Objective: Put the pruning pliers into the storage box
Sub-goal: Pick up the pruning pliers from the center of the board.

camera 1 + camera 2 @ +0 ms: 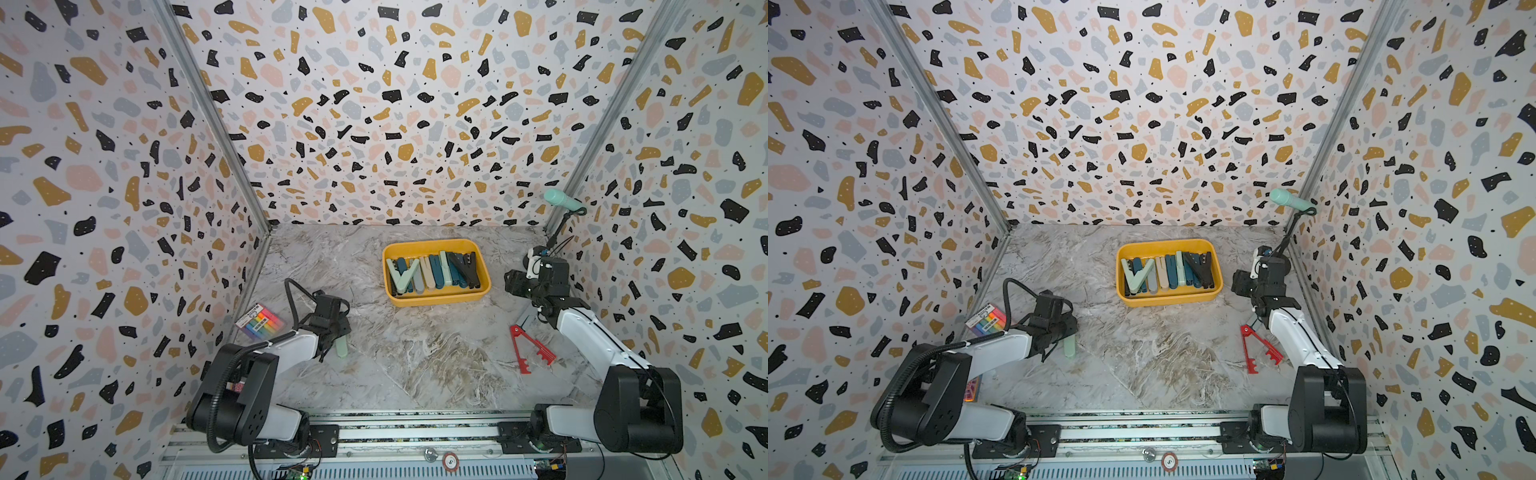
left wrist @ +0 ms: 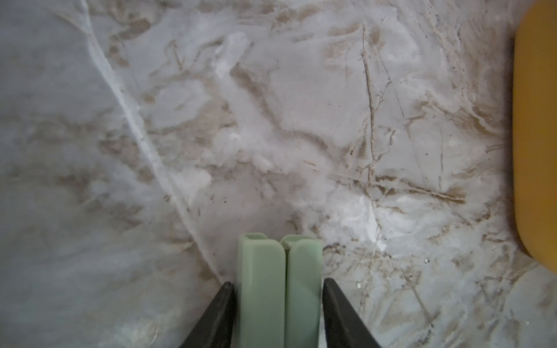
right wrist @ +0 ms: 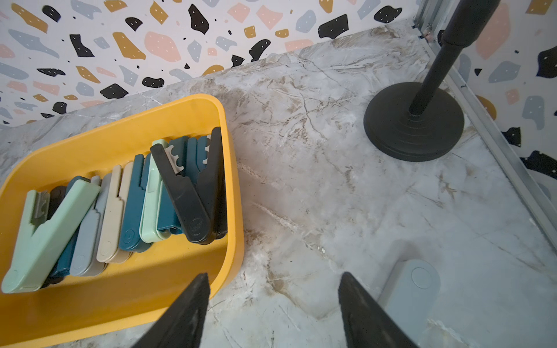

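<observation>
- The mint pruning pliers (image 2: 278, 301) have both arms pressed together and sit between the black fingers (image 2: 221, 313) of the left gripper (image 2: 278, 281), whose jaws are clamped on their two sides. They are at the left of the marble table (image 1: 415, 365), well apart from the box. Whether their far end touches the table cannot be told.
- The storage box (image 1: 432, 242) stands toward the back of the table and holds a row of pliers (image 1: 434, 272) in mint, teal, grey, beige and black, leaning on one another.
- The red pliers (image 1: 516, 332) lie spread open on the table, nearer than the box and beside the right arm.
- The grey pliers (image 3: 410, 289) lie flat near the right gripper (image 3: 274, 274), which hovers just beside the box's right end, jaws apart with nothing between them.
- A rainbow-striped packet (image 1: 259, 322) lies by the left wall.
- A mint microphone (image 1: 563, 200) on a black stand (image 3: 413, 123) occupies the back right corner.
</observation>
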Robot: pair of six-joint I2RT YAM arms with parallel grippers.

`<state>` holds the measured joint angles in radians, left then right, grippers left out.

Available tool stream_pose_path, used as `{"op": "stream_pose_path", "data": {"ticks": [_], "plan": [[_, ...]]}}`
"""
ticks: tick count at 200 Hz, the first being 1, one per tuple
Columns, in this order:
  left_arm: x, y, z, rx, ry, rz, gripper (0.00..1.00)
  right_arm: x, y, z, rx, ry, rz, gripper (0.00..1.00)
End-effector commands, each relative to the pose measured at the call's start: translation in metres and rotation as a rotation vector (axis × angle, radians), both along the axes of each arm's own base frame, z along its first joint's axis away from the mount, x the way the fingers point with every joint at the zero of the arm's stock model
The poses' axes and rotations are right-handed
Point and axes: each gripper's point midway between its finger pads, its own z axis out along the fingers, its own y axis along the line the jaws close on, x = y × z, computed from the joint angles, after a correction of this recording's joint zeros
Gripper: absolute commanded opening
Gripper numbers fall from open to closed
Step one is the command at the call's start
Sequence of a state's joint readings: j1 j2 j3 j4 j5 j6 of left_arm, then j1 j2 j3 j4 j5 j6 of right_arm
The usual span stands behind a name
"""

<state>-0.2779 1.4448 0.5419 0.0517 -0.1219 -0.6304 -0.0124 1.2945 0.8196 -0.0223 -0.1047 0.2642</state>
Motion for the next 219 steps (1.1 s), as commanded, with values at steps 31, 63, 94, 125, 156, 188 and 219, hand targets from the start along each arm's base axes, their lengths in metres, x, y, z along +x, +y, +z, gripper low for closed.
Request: {"op": "stream_pose_path", "data": {"ticks": [31,63,94,125,156,188,219], "plan": [[-0.028,0.015,-0.031,0.143,0.161,-0.021,0.53,-0.003,-0.004,0.012,0.005,-0.037,-0.007,0.70],[-0.030,0.014,-0.032,0.159,0.176,-0.040,0.37,-0.004,-0.006,0.011,0.011,-0.036,-0.007,0.70],[-0.027,0.010,-0.030,0.148,0.168,-0.054,0.10,-0.005,-0.009,0.011,0.016,-0.040,-0.010,0.70],[-0.016,0.001,-0.017,0.096,0.114,-0.057,0.12,-0.006,-0.011,0.010,0.019,-0.039,-0.014,0.70],[-0.009,-0.002,-0.003,0.100,0.093,-0.064,0.47,-0.006,-0.012,0.010,0.024,-0.041,-0.015,0.70],[-0.015,0.008,-0.019,0.182,0.161,-0.077,0.54,-0.006,-0.014,0.011,0.025,-0.044,-0.019,0.70],[-0.016,0.004,-0.027,0.167,0.179,-0.088,0.50,-0.007,-0.016,0.012,0.031,-0.047,-0.023,0.70]]}}
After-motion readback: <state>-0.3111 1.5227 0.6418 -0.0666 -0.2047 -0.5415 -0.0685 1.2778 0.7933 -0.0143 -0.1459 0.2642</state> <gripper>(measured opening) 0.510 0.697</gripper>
